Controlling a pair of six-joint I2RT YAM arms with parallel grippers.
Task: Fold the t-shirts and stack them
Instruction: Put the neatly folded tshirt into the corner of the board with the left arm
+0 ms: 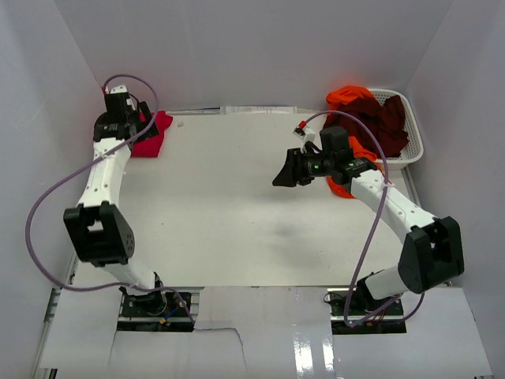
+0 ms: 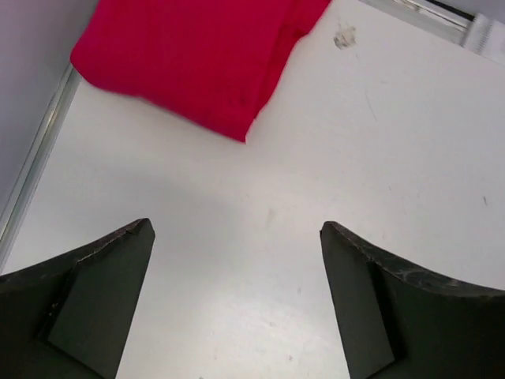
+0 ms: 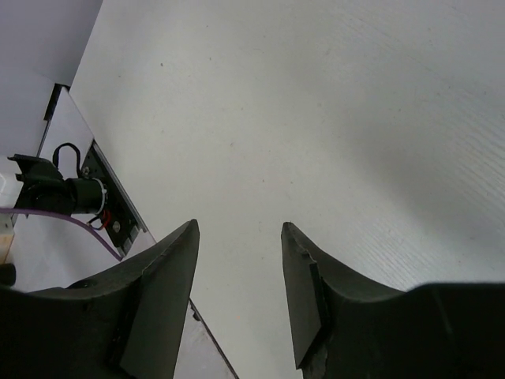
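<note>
A crimson-red t-shirt (image 1: 155,134) (image 2: 189,55) lies folded at the table's far left corner. My left gripper (image 1: 142,125) (image 2: 237,229) hovers just short of it, open wide, with only bare table between its fingers. A bright orange t-shirt (image 1: 347,97) and a dark maroon t-shirt (image 1: 384,118) lie bunched in the white mesh basket (image 1: 413,150) at the far right. Part of the orange cloth hangs over the basket's front rim behind my right arm. My right gripper (image 1: 282,175) (image 3: 239,227) is above the table right of centre, pointing left, open and empty.
White walls close in the table on the left, back and right. A small white scrap (image 1: 180,122) (image 2: 345,37) lies beside the red shirt. A metal rail (image 2: 39,158) runs along the left edge. An arm base with cables (image 3: 67,193) sits at the near edge.
</note>
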